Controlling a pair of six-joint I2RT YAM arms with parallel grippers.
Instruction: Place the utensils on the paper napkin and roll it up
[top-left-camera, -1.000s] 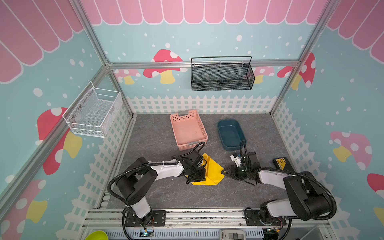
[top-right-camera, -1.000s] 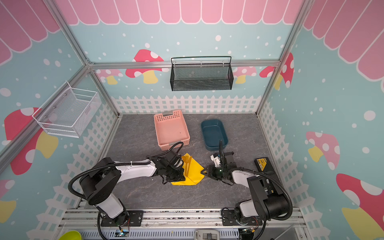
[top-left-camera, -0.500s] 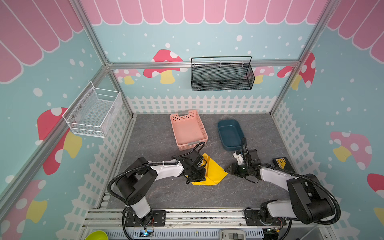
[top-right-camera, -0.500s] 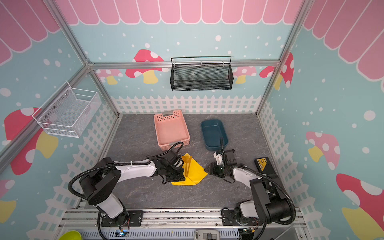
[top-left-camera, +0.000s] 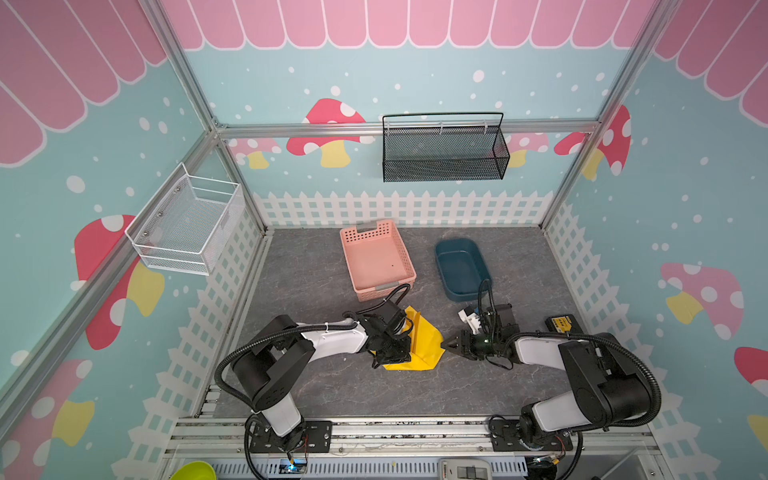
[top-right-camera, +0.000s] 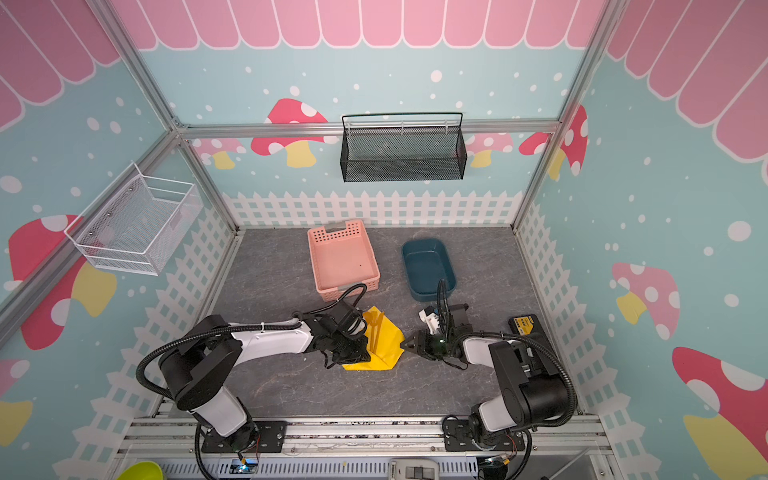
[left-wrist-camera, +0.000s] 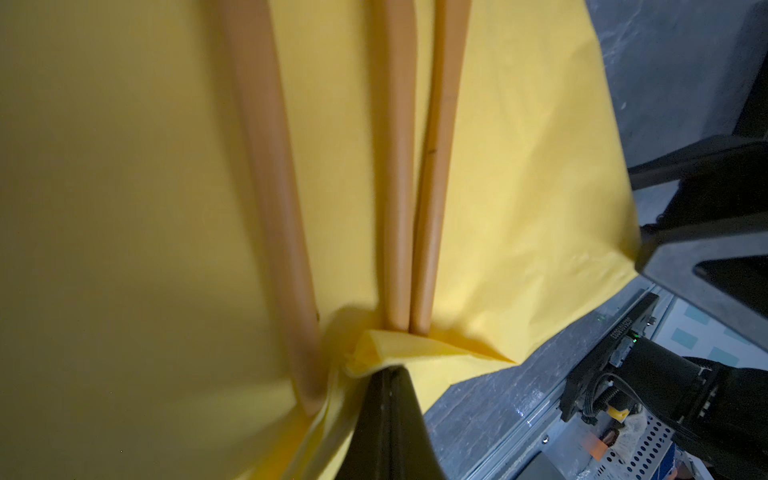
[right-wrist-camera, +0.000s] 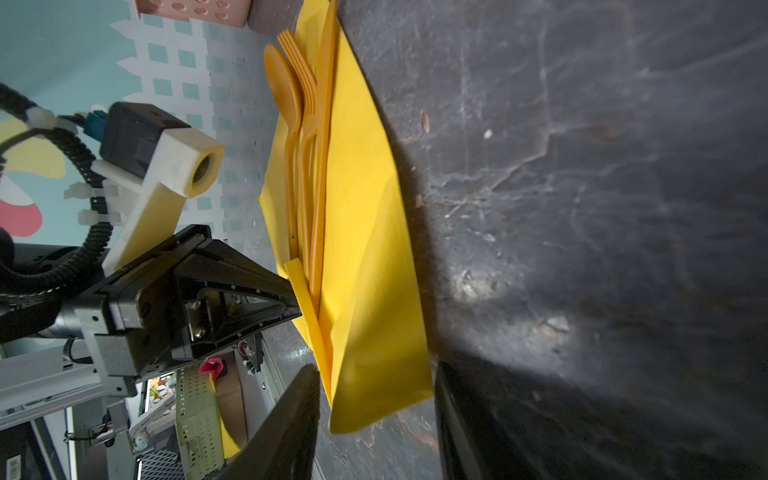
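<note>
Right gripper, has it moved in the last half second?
Yes. The right gripper has slid away from the black-and-yellow block, back toward the near corner of the paper napkin.

In a top view I see the paper napkin (top-left-camera: 422, 343) lying creased and partly folded on the grey floor. My left gripper (top-left-camera: 395, 357) sits over its 9 o'clock edge and covers that side; I can't read its jaws from here. My right gripper (top-left-camera: 448, 345) points in from 3 o'clock, tip just beside the napkin's corner. The pink basket (top-left-camera: 410, 266) stands at the napkin's 12 o'clock, the blue tub (top-left-camera: 440, 270) at 1 o'clock, and a yellow-and-black pack (top-left-camera: 561, 325) at 3 o'clock.
</note>
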